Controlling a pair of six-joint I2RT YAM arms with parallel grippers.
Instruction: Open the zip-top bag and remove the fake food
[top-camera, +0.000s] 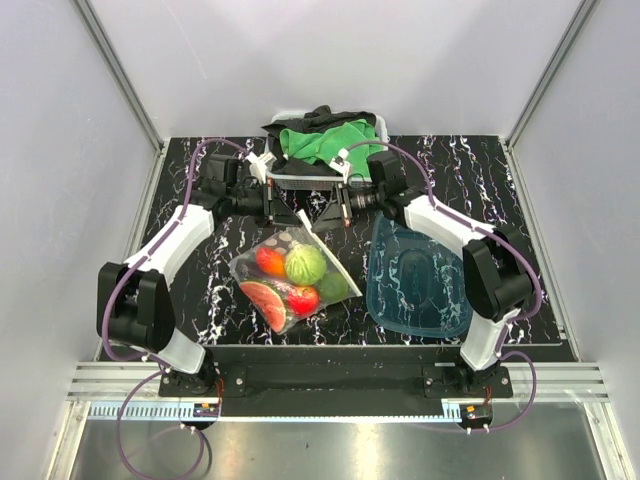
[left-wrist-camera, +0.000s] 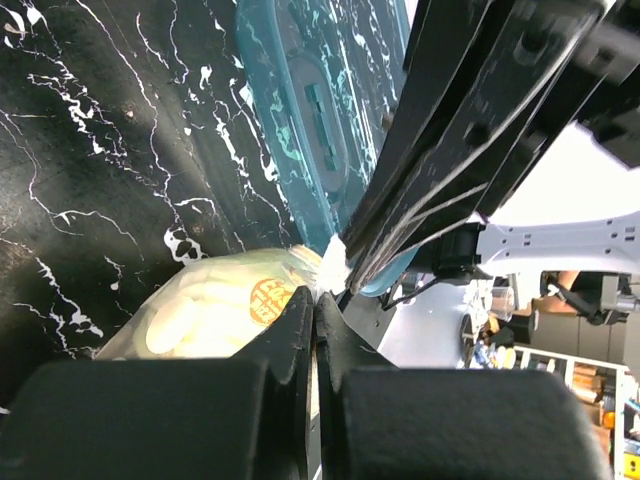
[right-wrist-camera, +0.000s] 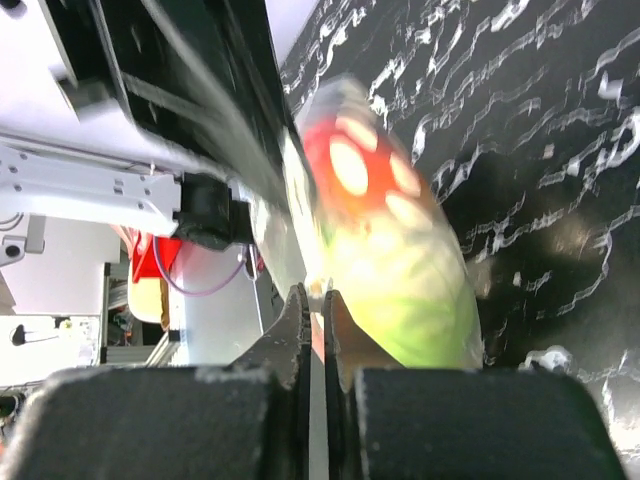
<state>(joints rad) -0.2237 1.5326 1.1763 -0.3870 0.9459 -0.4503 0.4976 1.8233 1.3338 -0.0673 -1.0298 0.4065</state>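
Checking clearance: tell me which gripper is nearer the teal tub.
Right. The right gripper sits just left of the far corner of the teal tub; the left gripper is farther left. Both pinch the zip-top bag.

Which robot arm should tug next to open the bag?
Probably the right. The left gripper and right gripper both pinch the zip-top bag, but its white zip strip runs down the side facing the right arm, so pulling that way should part it.

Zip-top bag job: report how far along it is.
Done: left pincer and right pincer are both shut on the far edge of the zip-top bag. In hand: parting the zip; I cannot tell if it is open. Left: the fake food, all inside the bag.
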